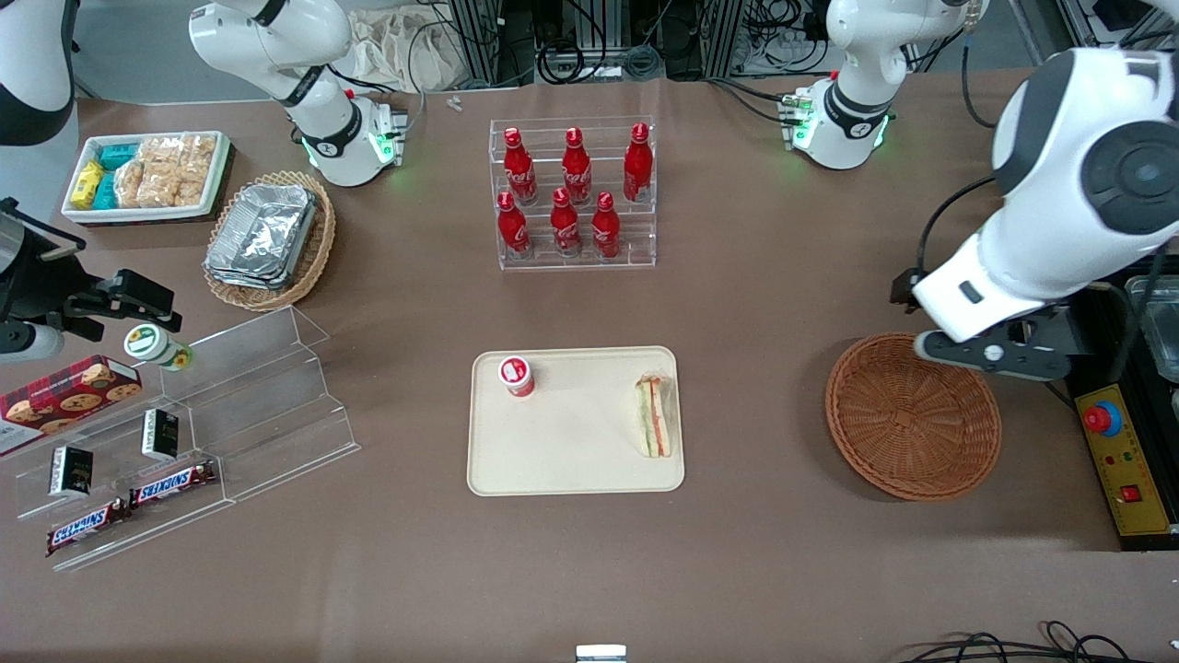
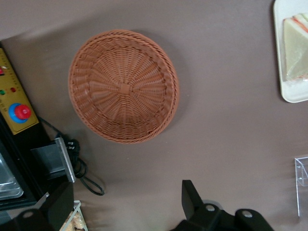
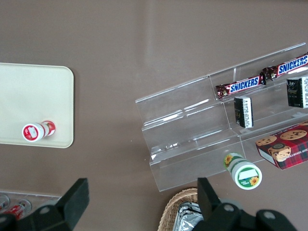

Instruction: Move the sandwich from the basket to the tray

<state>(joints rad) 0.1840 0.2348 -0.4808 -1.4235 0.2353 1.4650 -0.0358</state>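
Note:
The sandwich [image 1: 656, 416] lies on the cream tray [image 1: 571, 465], along the tray edge that faces the basket. In the left wrist view the sandwich [image 2: 294, 48] shows partly, on a corner of the tray [image 2: 288, 94]. The round reddish-brown basket [image 1: 912, 416] has nothing in it, and the wrist view shows the whole of the basket [image 2: 123, 86]. My left arm's gripper [image 1: 990, 354] hangs above the basket's rim at the working arm's end of the table. It is the same gripper [image 2: 125, 207] in the wrist view, open, with the table, a black cable and a corner of the food crate showing between its fingers.
A small red-capped bottle [image 1: 517, 376] stands on the tray. A rack of red cola bottles [image 1: 576, 193] is farther from the camera than the tray. A yellow control box [image 1: 1119, 460] with a red button sits beside the basket. A clear snack shelf [image 1: 184, 433] stands toward the parked arm's end.

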